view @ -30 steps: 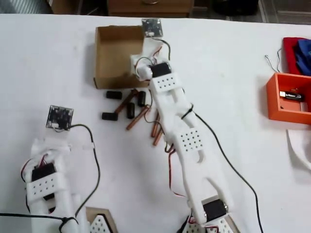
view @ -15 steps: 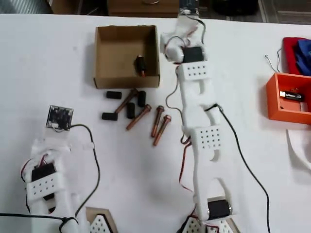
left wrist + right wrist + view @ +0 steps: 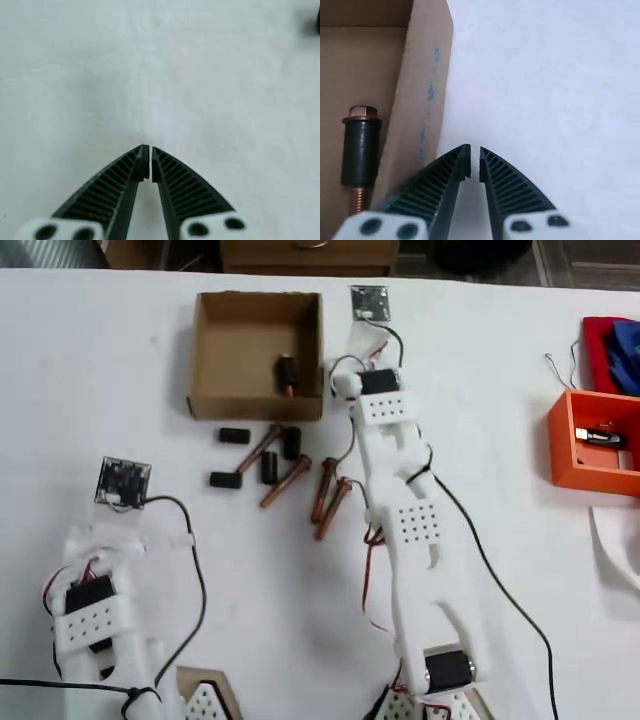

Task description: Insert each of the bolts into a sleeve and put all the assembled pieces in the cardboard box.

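The cardboard box [image 3: 240,350] stands open at the back of the table. One assembled piece, a copper bolt in a black sleeve [image 3: 286,375] [image 3: 361,145], lies inside by the right wall. My right gripper [image 3: 474,162] is shut and empty, just outside that wall [image 3: 427,95] over bare table; the right arm [image 3: 385,410] stretches alongside the box. Several loose copper bolts [image 3: 285,482] [image 3: 335,508] and black sleeves [image 3: 234,436] [image 3: 226,480] lie in front of the box. My left gripper [image 3: 147,162] is shut and empty over bare table, on the left arm [image 3: 90,615] at the near left.
An orange bin [image 3: 565,445] holding a small dark item sits at the right, with red and blue cloth [image 3: 612,345] behind it. A black cable [image 3: 195,570] loops from the left arm. Bare table stretches left of the box.
The right arm left the box's right corner, swung right and back, then drew in beside the box's right wall. The assembled piece now lies uncovered in the box. The left arm stayed still.
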You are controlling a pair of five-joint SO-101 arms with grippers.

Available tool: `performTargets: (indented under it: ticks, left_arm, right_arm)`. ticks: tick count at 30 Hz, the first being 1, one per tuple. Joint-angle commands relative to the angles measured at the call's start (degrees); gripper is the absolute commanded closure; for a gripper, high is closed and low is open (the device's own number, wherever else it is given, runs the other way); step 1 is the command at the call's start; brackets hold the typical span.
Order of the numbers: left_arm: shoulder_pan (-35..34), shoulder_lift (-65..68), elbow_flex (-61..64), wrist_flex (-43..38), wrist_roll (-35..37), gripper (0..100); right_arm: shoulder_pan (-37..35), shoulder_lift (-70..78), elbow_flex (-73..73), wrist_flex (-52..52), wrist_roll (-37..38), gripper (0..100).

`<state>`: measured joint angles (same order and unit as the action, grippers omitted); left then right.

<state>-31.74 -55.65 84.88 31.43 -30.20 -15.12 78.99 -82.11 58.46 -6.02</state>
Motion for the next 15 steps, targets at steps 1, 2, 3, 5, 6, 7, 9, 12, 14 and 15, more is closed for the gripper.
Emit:
performTargets:
  ticks: [1, 2, 3, 5, 6, 7, 9, 12, 14, 15]
  left_arm:
    - [0.53, -0.53, -0.13, -1.05, -0.35, 96]
    - [0.53, -0.53, -0.13, -1.05, -0.35, 96]
    - [0.53, -0.53, -0.13, -1.05, -0.35, 96]
    - [0.53, -0.53, -0.13, -1.05, -0.35, 96]
    - [0.53, -0.53, -0.13, -1.05, -0.35, 96]
    - [0.53, -0.53, -0.13, -1.05, -0.35, 96]
    - [0.53, -0.53, -0.13, -1.05, -0.35, 96]
    - [0.53, -0.53, -0.13, -1.05, -0.35, 96]
    - [0.53, -0.53, -0.13, -1.05, -0.35, 96]
    - [0.53, -0.53, -0.13, -1.05, -0.35, 96]
  right_arm:
    - [-2.51, -1.01, -0.35, -1.71, 0.35, 97.8]
    - [-2.51, -1.01, -0.35, -1.8, 0.35, 97.8]
    - [-2.51, -1.01, -0.35, -1.8, 0.35, 97.8]
    - [-2.42, -1.01, -0.35, -1.8, 0.53, 97.8]
    - [-2.42, -1.01, -0.35, -1.8, 0.62, 97.8]
    - [-2.33, -1.1, -0.35, -1.8, 0.62, 97.8]
    - [-1.54, -1.45, -0.79, -1.71, 0.62, 97.8]
    - [0.92, -2.59, -3.52, -0.48, 0.62, 97.8]
    - [1.89, -3.38, -5.27, 1.01, 0.62, 97.8]
    - [2.15, -3.74, -6.59, 1.89, 0.62, 97.8]
